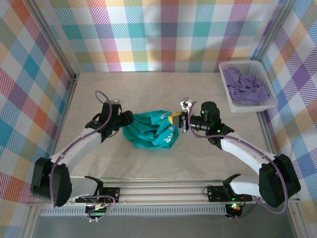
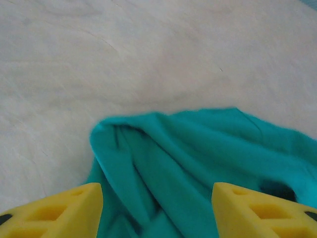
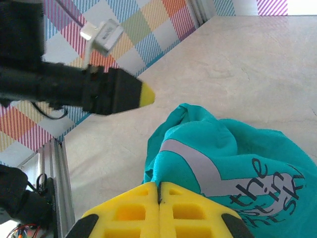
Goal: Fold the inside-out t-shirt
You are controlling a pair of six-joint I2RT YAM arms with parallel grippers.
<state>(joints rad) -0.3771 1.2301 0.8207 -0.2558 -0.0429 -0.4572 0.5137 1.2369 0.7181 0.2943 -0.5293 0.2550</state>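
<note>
The teal t-shirt (image 1: 151, 130) is in a bunch over the worktop (image 1: 148, 89), directly between the two hands. The left hand (image 1: 130, 119) is at the bunch's edge with its jaws spread wide. In its wrist view the yellow fingers (image 2: 54, 210) stand far apart, and folds of the t-shirt (image 2: 188, 158) run between and just ahead of them. The right hand (image 1: 176, 121) sits against the opposite edge of the bunch. Its two yellow fingers (image 3: 138, 210) are pressed flat together, and I cannot tell whether any cloth is caught in the seam. Just beyond its fingertips the fabric shows a grey stripe and dark lettering. Well off to the right hand's outer side, a white basket (image 1: 228, 101) holds a lavender garment (image 1: 245, 87).
</note>
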